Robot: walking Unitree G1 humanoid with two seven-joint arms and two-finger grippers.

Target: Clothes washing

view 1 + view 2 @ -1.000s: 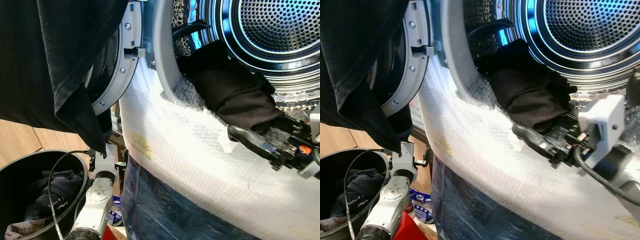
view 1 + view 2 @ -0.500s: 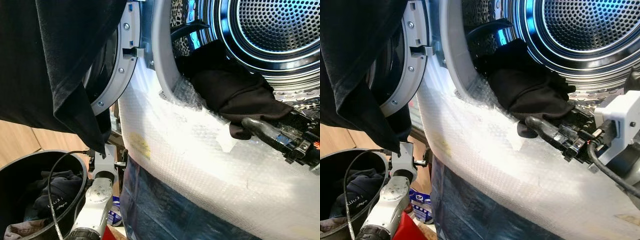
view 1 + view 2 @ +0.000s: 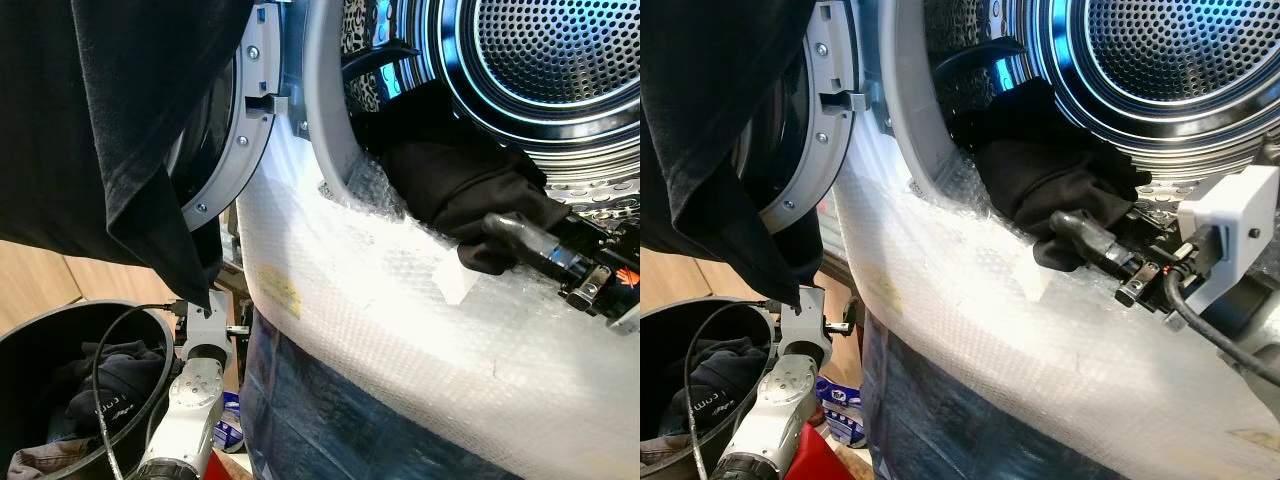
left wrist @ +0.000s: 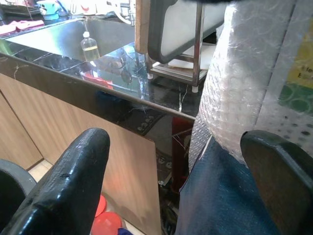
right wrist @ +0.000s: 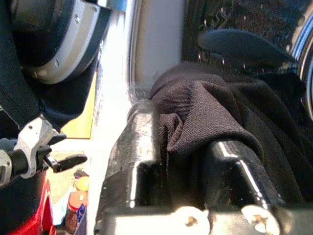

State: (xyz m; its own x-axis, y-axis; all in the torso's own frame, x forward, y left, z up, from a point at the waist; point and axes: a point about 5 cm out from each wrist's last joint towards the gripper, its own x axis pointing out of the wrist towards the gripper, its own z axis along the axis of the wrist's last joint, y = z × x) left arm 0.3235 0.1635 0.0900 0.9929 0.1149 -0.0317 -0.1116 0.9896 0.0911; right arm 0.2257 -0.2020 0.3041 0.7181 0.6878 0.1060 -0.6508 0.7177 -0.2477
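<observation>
Fingers of right gripper (image 5: 186, 161) pinch black garment (image 3: 460, 190), one tip under the cloth, the other outside it; left gripper (image 4: 171, 186) fingers spread, empty.

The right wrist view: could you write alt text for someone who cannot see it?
The right gripper is shut on a fold of a black garment at the mouth of the washing machine drum. The left arm hangs lower down beside the machine.

Garment (image 3: 470, 190) in the drum mouth (image 3: 520, 70), basket (image 3: 40, 340) lower left below the door (image 3: 230, 120).
</observation>
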